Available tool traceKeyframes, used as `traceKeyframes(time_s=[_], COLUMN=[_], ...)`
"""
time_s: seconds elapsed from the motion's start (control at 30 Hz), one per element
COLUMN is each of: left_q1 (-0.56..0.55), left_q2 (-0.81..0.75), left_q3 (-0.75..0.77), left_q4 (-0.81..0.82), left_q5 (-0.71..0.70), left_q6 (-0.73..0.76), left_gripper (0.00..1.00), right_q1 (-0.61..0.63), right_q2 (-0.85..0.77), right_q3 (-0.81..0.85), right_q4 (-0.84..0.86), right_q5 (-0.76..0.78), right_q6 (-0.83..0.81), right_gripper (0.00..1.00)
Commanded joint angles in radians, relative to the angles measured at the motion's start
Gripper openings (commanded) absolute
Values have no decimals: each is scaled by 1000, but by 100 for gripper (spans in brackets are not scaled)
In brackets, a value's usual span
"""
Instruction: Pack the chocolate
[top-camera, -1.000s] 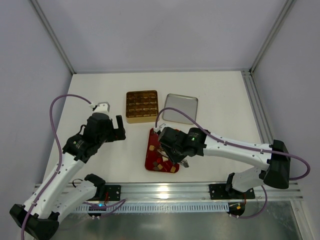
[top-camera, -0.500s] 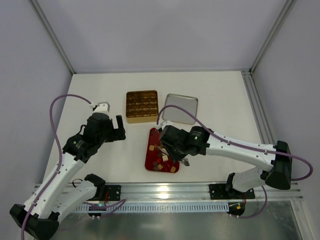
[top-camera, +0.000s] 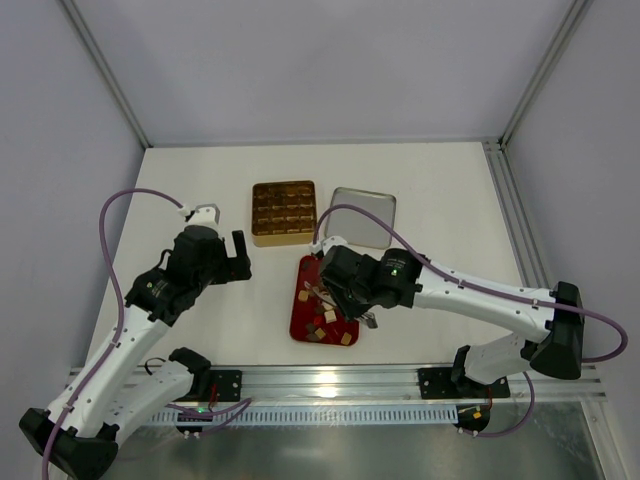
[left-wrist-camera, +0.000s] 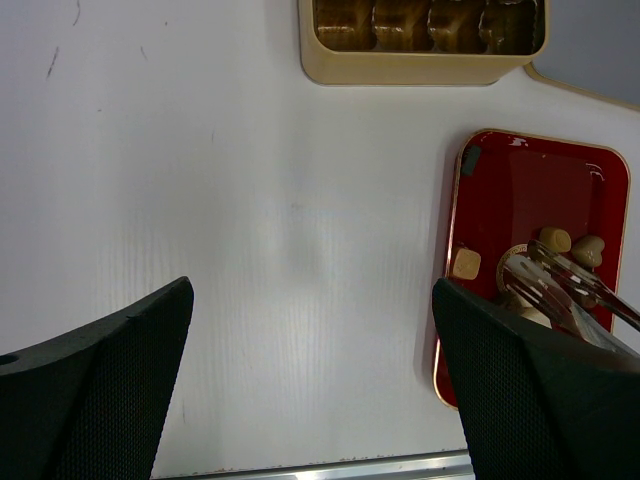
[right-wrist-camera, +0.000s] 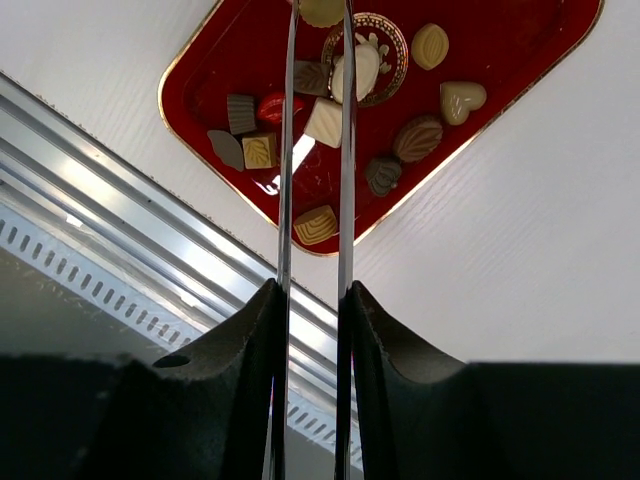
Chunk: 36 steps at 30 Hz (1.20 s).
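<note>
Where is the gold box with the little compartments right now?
In the top view, the gold box sits left of centre, just left of the silver tin and beyond the far end of the red tray.

Found no readable text, labels, brands or numbers; could not decipher the gold emblem (right-wrist-camera: 397, 35) on the red tray (right-wrist-camera: 500, 60).

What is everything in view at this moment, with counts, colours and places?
table: one, white, under everything
gold box: one, gold, gridded, far centre of the table
shallow tin: one, silver, right of the gold box
red tray: one, red with gold rim, nearer than the gold box
chocolate: about a dozen, brown, tan and cream, on the red tray
tweezers: one, metal, tips over the red tray
left gripper: black, open, over bare table
right gripper: black, holding the tweezers
</note>
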Motion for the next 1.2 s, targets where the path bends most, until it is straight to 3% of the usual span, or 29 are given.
traceKeyframes(time_s=[0.0, 0.3, 0.63, 0.9, 1.17], left_q1=[5, 5, 5, 5, 5], left_q2=[-12, -15, -17, -18, -17], left_q3=[-5, -5, -7, -7, -7], left_q4=[19, 19, 22, 22, 23], left_q5=[-4, -1, 8, 6, 6], left_q6=[9, 12, 12, 12, 12], left_gripper=[100, 100, 100, 100, 100], right_q1=[-15, -143, -311, -385, -420], right_q2=[-13, 83, 329, 552, 679], right_q3=[81, 239, 472, 703, 843], right_q4=[13, 69, 152, 175, 171], right_q5=[30, 16, -23, -49, -53], right_q6=[-15, -104, -184, -187, -172], right_gripper=[34, 34, 34, 34, 35])
